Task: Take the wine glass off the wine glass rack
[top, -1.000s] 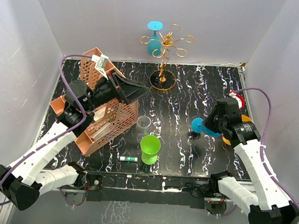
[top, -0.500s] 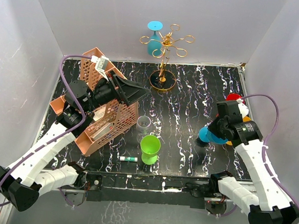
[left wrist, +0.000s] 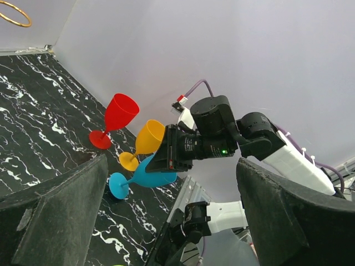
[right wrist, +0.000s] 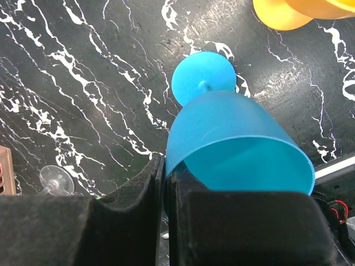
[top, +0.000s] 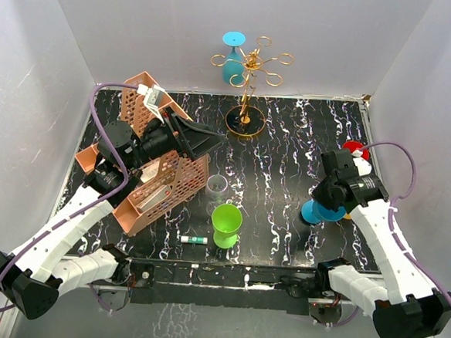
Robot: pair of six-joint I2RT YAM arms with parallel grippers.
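While right jaws grip tilted blue wine glass, left jaws spread

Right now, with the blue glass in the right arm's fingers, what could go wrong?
The blue wine glass leans far more than the upright orange glass beside it; if the right fingers open now, it may topple. Its foot sits close to the orange glass's foot, so straightening it could knock that one into the red glass.

Right gripper is bringing the blue wine glass down
It is swinging the clamped glass from foot-pointing-left toward foot-down, the foot dropping close to the table and drawing nearer the orange glass.
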